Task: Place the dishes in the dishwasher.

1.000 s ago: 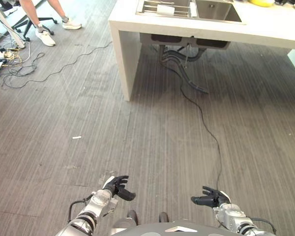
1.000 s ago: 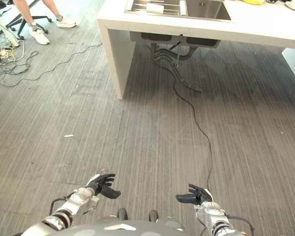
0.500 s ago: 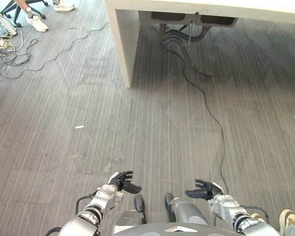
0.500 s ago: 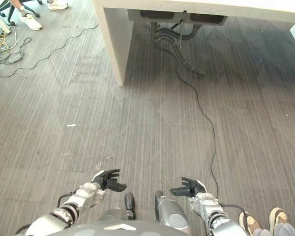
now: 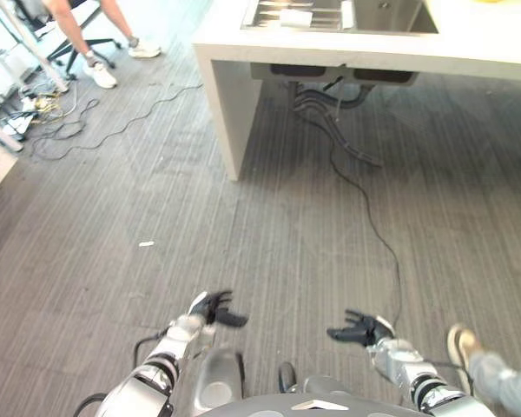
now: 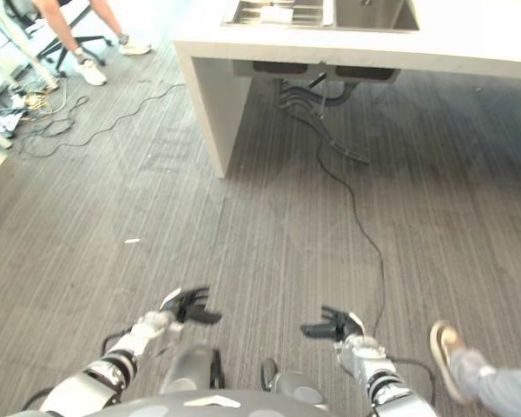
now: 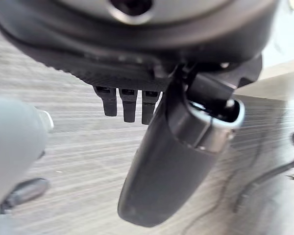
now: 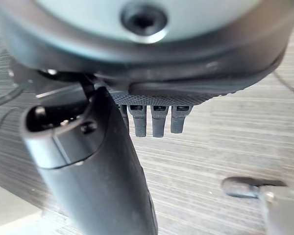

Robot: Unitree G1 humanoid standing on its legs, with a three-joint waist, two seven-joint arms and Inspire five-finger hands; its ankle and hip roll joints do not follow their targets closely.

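Far ahead stands a white counter (image 5: 230,52) with a steel double sink (image 5: 391,16). Its left basin holds a metal rack (image 5: 278,10) with a white cylindrical item (image 5: 297,17) in it. My left hand (image 5: 210,308) hangs low over the grey floor, fingers relaxed and open, with nothing in it; its thumb (image 7: 171,161) stands out in the left wrist view. My right hand (image 5: 362,330) hangs at the same height, also open and holding nothing, and the right wrist view shows its straight fingers (image 8: 157,120). Both hands are far from the counter.
Grey pipes (image 5: 330,109) hang under the sink. A person's legs and white shoes (image 5: 100,74) stand by an office chair at the far left, next to tangled cables (image 5: 56,130). Another person's sandalled foot (image 5: 462,346) is close to my right hand. A small white scrap (image 5: 146,244) lies on the floor.
The camera has swung up and back, so the sink shows again. A person's foot has come in beside my right hand. Both hands stay low and open.
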